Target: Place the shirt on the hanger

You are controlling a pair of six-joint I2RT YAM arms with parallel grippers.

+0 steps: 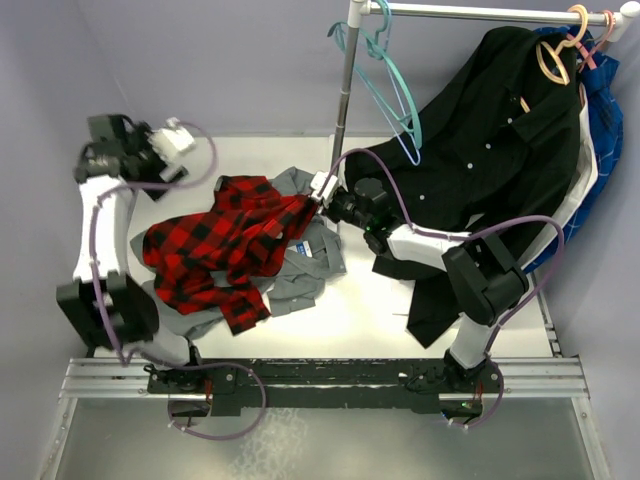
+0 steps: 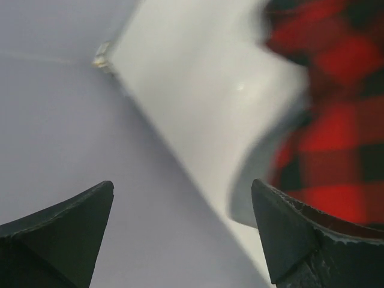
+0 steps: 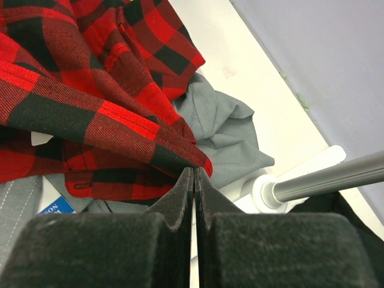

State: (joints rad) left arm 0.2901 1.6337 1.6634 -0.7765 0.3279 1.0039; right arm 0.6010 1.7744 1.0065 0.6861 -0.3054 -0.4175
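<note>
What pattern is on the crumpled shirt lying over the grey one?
Red and black buffalo check; the shirt shows best in the right wrist view.

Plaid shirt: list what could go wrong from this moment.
1. The right gripper pinches only a corner of the plaid shirt at its fingertips; a lift could pull it free.
2. The grey shirt lies under the plaid one and may drag along.
3. The left gripper is open, off the cloth, so nothing backs up the hold.
</note>
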